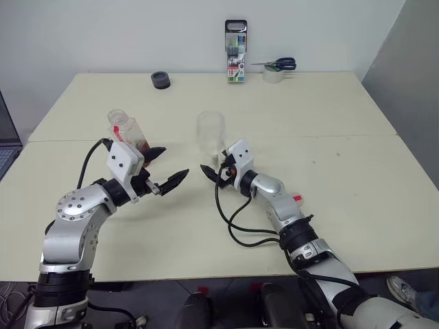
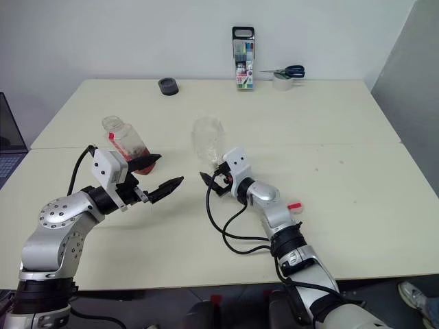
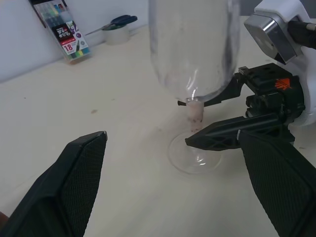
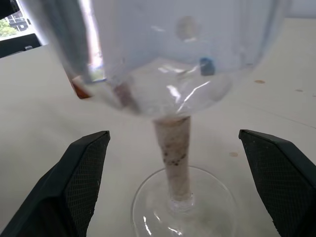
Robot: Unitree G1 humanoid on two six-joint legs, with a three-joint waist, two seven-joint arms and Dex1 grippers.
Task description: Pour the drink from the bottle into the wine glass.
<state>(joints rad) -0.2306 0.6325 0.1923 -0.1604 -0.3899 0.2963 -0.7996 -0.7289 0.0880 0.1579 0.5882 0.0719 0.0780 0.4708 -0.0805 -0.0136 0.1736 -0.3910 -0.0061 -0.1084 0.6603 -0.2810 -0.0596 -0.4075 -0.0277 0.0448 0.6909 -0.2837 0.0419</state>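
Both tools gape empty; wine glass [image 4: 175,148] upright; bottle [image 1: 127,130] upright.

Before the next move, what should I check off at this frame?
1. Glass upright on the table: ok.
2. Right gripper open, fingers either side of the stem, apart from it: ok.
3. Bottle held: not ok; the left gripper is open and empty, with the bottle beside it.
4. Bottle cap off: cannot tell.
5. Drink in the bottle: ok.
6. Drink in the glass: not ok; the bowl looks empty.
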